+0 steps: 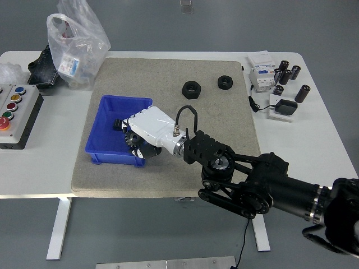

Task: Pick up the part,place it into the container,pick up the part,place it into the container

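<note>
Head view: nuts (191,89) beyond hand (147,132), bin (106,120).

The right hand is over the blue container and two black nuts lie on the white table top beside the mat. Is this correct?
Not quite. In the head view the two black nuts lie on the grey mat, near its far edge, not on the bare white table. The rest holds: the right hand is over the blue container.

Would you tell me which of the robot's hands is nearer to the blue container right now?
Right. The right hand reaches over the blue container's right side, fingers curled around a black gear-like part. The left hand is out of view.
</note>
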{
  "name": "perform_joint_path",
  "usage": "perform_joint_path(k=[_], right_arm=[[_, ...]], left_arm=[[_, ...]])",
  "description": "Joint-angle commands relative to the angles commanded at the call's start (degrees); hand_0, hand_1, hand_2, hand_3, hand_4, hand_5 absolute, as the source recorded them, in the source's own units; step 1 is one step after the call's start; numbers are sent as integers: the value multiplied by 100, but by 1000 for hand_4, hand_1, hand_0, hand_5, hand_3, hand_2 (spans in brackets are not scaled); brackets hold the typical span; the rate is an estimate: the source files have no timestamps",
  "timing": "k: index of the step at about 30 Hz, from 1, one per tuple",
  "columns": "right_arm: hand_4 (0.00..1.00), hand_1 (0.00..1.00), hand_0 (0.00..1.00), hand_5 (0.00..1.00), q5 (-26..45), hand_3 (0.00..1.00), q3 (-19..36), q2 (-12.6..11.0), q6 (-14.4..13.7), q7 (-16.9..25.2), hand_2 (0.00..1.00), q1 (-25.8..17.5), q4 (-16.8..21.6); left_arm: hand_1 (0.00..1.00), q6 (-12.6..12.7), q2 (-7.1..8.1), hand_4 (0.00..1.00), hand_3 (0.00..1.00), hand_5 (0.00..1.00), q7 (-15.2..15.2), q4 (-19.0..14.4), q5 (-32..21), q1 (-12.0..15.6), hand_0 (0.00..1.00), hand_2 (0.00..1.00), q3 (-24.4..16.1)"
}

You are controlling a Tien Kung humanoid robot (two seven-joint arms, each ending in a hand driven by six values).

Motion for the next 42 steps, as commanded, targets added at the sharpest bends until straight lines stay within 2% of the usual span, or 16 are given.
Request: perform_joint_path(k=[3,4,8,10,19,21,22,27,28,29,33,34,37,39,40,42], right_arm=[[532,646,355,115,8,690,-28,0,33,-14,686,-16,-17],[554,754,402,122,10,805,-27,0,41,-19,820,-24,-20],[554,754,402,122,19,805,-3,0,48,-25,820,-47,-23],[565,770,414,121,21,845,10,0,31,-19,841,-55,-18],[550,769,413,117,127,833,219,0,-247,55,833,-135,49],[550,769,413,117,303,833,420,0,-345,103,833,-221,132],[566,754,404,145,406,789,535,0,-388,128,805,-274,185],[566,754,404,145,1040,789,1206,-4,-555,357,805,-699,485],[609,715,394,170,1170,727,1354,-21,-556,443,756,-798,532],[609,715,394,170,1325,727,1527,-49,-531,555,756,-919,578],[609,715,394,170,1938,727,2284,-241,-401,1030,756,-1440,758],[672,708,405,265,2062,718,2469,-283,-381,1134,744,-1565,799],[672,708,405,265,2323,718,3120,-459,-321,1422,744,-2019,982],[672,708,405,265,2314,718,3519,-598,-283,1479,744,-2302,1098],[710,713,426,330,2318,714,3735,-678,-269,1499,741,-2462,1152],[710,713,426,330,2351,714,4111,-818,-256,1537,741,-2764,1234]], left_arm=[[656,1,7,628,767,213,2,0,6,2,668,629,-5],[656,2,9,629,767,214,3,0,13,3,668,629,-12],[656,2,12,629,767,214,9,0,41,7,668,629,-41],[656,2,15,629,766,214,8,0,41,8,668,629,-42],[656,0,19,629,767,214,-1,0,13,8,668,629,-2],[656,0,15,629,767,214,-4,0,25,15,668,629,-14],[657,-1,13,629,767,214,-4,0,35,18,668,629,-21],[657,-3,-9,629,767,214,-11,0,88,37,668,629,-79],[656,-3,-14,630,766,215,-12,0,102,39,668,629,-94],[656,-5,-16,630,766,215,-10,0,135,38,668,629,-120],[656,-10,-35,630,766,215,-13,0,184,34,668,629,-165],[656,-11,-39,630,765,215,-15,0,194,35,668,629,-176],[656,-15,-47,630,765,215,-27,0,250,46,668,629,-226],[656,-23,-51,630,765,215,-29,0,298,48,668,629,-254],[656,-29,-52,630,765,215,-29,0,332,47,668,629,-276],[656,-36,-46,630,765,215,-36,0,398,55,668,629,-328]])
